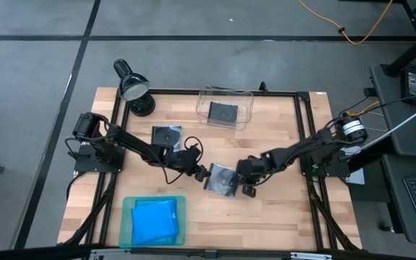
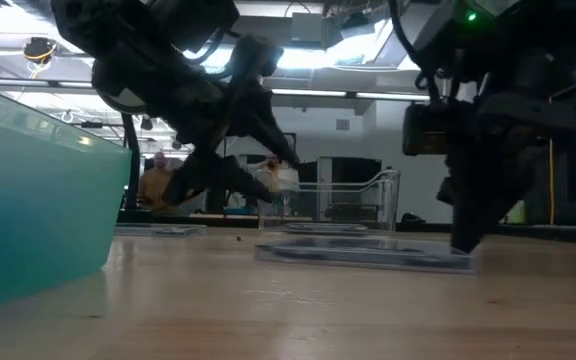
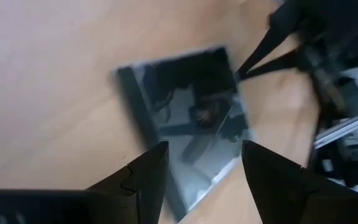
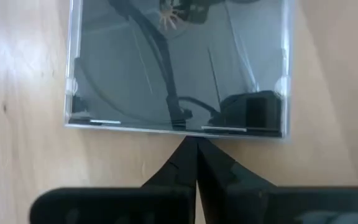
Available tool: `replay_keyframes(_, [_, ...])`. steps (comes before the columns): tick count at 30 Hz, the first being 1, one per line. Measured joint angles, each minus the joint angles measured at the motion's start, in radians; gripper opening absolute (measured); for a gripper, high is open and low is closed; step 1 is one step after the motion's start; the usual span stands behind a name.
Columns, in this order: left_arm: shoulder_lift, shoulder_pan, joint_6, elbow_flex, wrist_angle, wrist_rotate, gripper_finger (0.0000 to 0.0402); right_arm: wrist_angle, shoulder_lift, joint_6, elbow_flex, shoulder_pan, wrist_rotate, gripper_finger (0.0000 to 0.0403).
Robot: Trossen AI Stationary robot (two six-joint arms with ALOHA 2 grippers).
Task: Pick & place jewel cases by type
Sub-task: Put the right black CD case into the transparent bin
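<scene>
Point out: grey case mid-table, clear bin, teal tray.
grey jewel case [image 1: 222,180], high view, middle of its lid.
clear bin [image 1: 245,94], high view, far rim.
teal tray [image 1: 128,217], high view, left rim.

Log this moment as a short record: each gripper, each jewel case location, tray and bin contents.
left gripper: fingers open, at the centre grey case
right gripper: fingers shut, tips at that case's edge
centre grey case: flat on the table, between both grippers
second grey case: on the table, beside the left arm
third grey case: inside the clear bin
blue cases: stacked in the teal tray; count cannot be told
</scene>
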Motion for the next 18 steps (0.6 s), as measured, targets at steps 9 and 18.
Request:
replay_keyframes(9, [0.000,-0.023,-0.045,0.000,-0.134,0.012,0.0194,0.037,0.001,-0.067,0.000,-0.053,0.006,0.0007])
replay_keyframes(18, [0.068,-0.023,-0.117,0.000,-0.092,-0.013,0.0194,0.049,0.002,-0.102,-0.001,-0.075,0.012,0.0007])
